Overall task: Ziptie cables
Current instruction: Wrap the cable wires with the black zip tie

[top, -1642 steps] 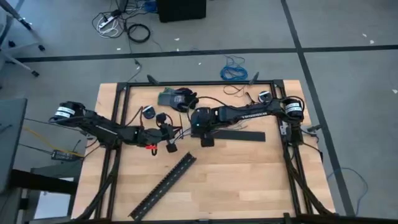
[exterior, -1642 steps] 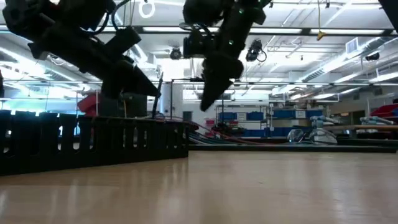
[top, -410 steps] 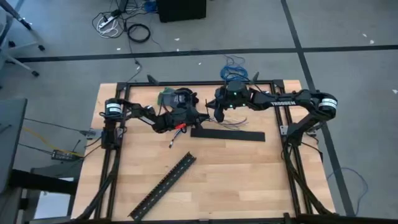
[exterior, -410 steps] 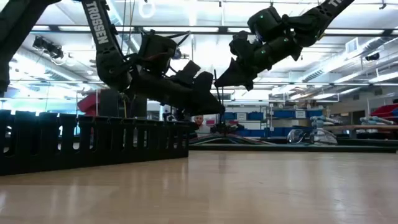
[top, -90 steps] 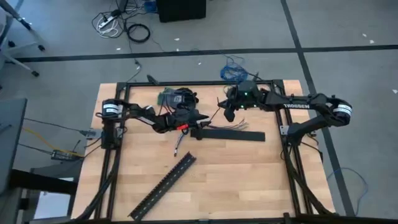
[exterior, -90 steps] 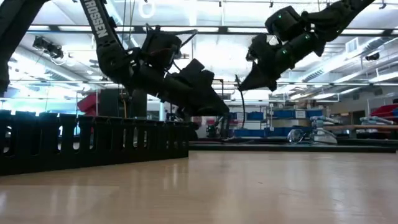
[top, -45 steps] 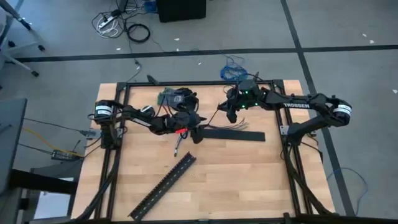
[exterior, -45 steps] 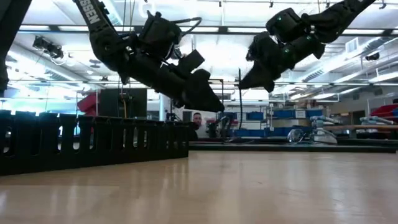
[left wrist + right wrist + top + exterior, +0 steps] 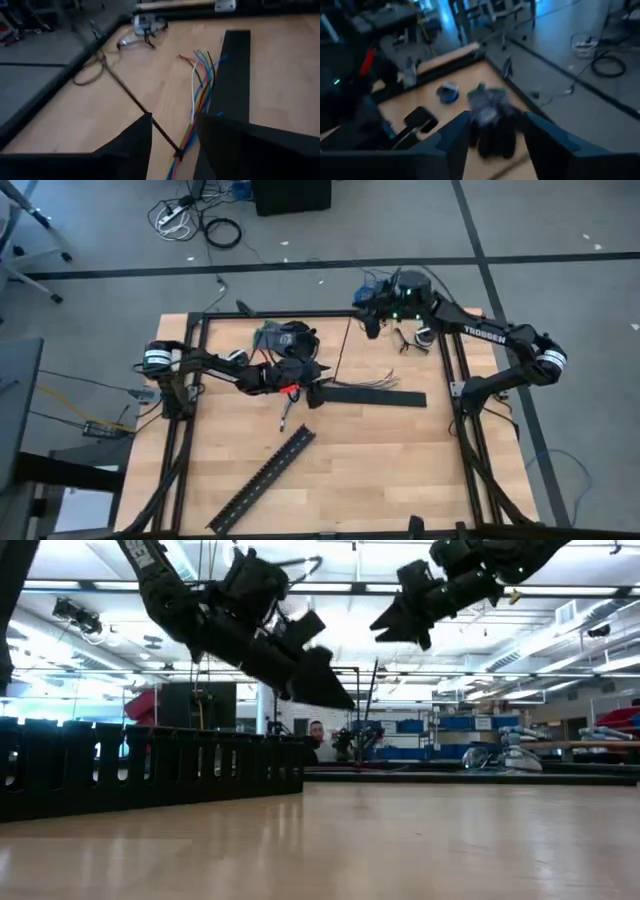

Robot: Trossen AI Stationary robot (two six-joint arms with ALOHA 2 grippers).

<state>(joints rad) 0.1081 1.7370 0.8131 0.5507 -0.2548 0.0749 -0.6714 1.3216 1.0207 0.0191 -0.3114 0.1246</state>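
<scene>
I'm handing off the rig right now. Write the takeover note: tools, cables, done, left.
Left tool: low at the near end of the flat black strip, over the cables; fingers apart.
Right tool: raised at the table's far edge; a thin dark line, free of it, runs down to the cables by the left tool.
Cables: loose, fanned beside the strip.
Done: no tie seen closed.
Left: bundle and cinch.

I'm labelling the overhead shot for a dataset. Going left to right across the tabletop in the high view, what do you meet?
Slotted black strip lying diagonally → left gripper → flat black strip, with the cables fanned along its far edge → right gripper, at the table's far edge.
</scene>
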